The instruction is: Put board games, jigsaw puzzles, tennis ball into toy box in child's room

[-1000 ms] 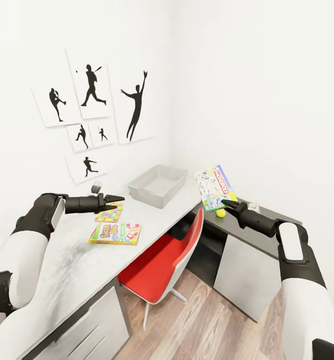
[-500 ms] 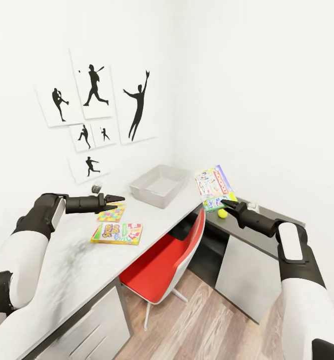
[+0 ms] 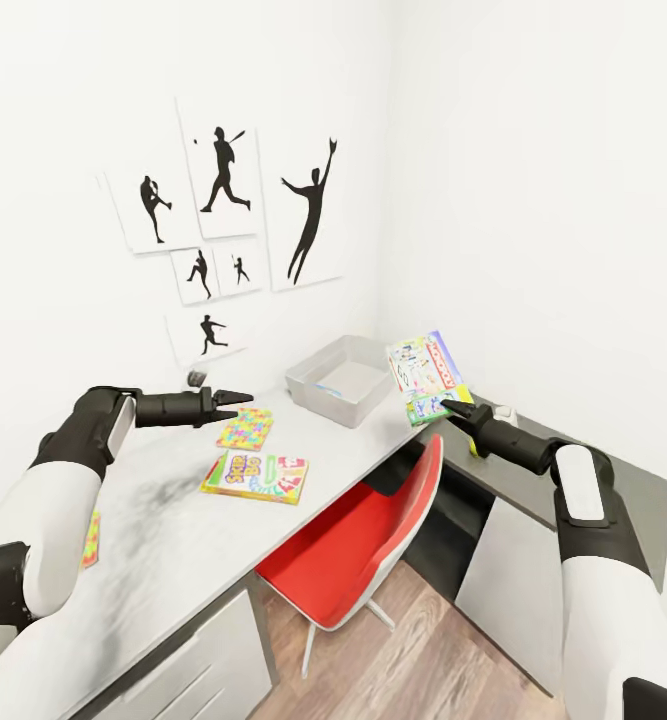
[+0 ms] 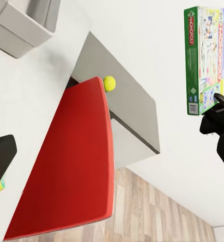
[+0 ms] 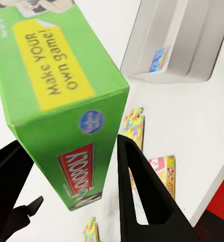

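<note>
The right gripper (image 3: 460,407) has its jaws clenched on 1 end of the Monopoly box (image 3: 425,377), seen closely in the right wrist view as the green box (image 5: 61,101) wedged between the 2 black fingers (image 5: 139,191). The box stands up from the jaws with its long axis running away from them, its free end tipped toward the toy box (image 3: 339,378).

The relation the coming move turns on, as I judge it: the toy box lies ahead of and below the right jaws, across the corner of the bench (image 3: 163,520), and its open top faces up with a little blue already showing on its floor. Neither arm is plainly the nearer one. The box's long axis would have to be brought over the bin and roughly in line with its longer side before the jaws let go.

The left gripper (image 3: 235,400) hangs above the bench with its jaws parted and nothing in them. Just below and ahead of those jaws lies 1 jigsaw puzzle (image 3: 246,428), flat on the bench; the Skip-Bo box (image 3: 256,474) lies flat a little nearer the bench's front edge. A second puzzle (image 3: 92,540) peeks out beside the left forearm. The tennis ball (image 4: 109,83) rests on the dark corner section, below the right jaws, near the red chair (image 3: 358,540).
</note>
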Controlling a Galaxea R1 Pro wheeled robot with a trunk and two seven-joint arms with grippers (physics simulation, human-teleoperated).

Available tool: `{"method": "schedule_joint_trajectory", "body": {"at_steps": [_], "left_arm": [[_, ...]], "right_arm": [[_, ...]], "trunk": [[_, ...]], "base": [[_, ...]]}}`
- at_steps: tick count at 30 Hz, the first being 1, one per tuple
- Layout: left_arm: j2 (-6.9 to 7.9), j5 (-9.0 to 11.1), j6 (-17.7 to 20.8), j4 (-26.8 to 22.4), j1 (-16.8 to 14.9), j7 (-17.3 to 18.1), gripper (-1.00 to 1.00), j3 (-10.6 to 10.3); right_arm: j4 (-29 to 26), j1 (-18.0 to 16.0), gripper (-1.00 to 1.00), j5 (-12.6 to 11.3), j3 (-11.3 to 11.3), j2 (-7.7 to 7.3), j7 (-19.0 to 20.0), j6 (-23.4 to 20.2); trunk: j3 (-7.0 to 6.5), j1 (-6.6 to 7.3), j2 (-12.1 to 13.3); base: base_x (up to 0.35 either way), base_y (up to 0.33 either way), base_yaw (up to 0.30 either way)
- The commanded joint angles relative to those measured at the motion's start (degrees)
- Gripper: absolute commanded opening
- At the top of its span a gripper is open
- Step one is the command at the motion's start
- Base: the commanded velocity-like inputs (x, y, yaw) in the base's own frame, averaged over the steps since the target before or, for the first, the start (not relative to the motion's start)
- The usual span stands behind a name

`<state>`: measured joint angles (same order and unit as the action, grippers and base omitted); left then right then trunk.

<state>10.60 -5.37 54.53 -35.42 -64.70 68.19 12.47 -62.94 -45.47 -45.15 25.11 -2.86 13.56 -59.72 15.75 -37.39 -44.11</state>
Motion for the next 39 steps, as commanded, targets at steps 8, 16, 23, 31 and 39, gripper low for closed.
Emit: {"method": "schedule_joint_trajectory", "body": {"at_steps": [8,16,23,31,39], "left_arm": [[-0.14,-0.5,0.5,0.0,-0.1,0.7,1.00,0.3],[-0.15,-0.5,0.5,0.0,0.1,1.1,1.00,0.3],[-2.17,-0.4,0.8,-0.2,3.0,1.5,1.00,-1.2],[-12.24,0.1,1.7,-0.4,5.2,1.3,1.00,-13.3],[-18.73,2.9,1.3,-0.3,5.6,1.3,1.00,-13.5]], "right_arm": [[-0.1,0.0,-1.00,0.2,0.1,0.07,0.6,-0.3],[-0.1,0.0,-1.00,0.2,0.1,0.24,0.6,-0.3],[-0.1,0.0,-1.00,0.2,0.3,-0.08,0.6,-0.3],[0.0,-0.5,-1.00,0.9,0.2,-0.33,0.4,-0.3],[-0.1,0.2,-1.00,0.2,0.5,-4.21,0.6,-0.3]], "trunk": [[0.08,-0.04,-0.1],[0.08,-0.04,-0.1],[0.08,-0.04,-0.1],[0.08,-0.04,-0.1],[0.08,-0.04,-0.1]], "base": [[0.164,-0.217,0.219],[0.007,-0.017,0.285],[0.000,0.000,0.286],[0.000,0.000,0.087],[0.000,0.000,0.001]]}}
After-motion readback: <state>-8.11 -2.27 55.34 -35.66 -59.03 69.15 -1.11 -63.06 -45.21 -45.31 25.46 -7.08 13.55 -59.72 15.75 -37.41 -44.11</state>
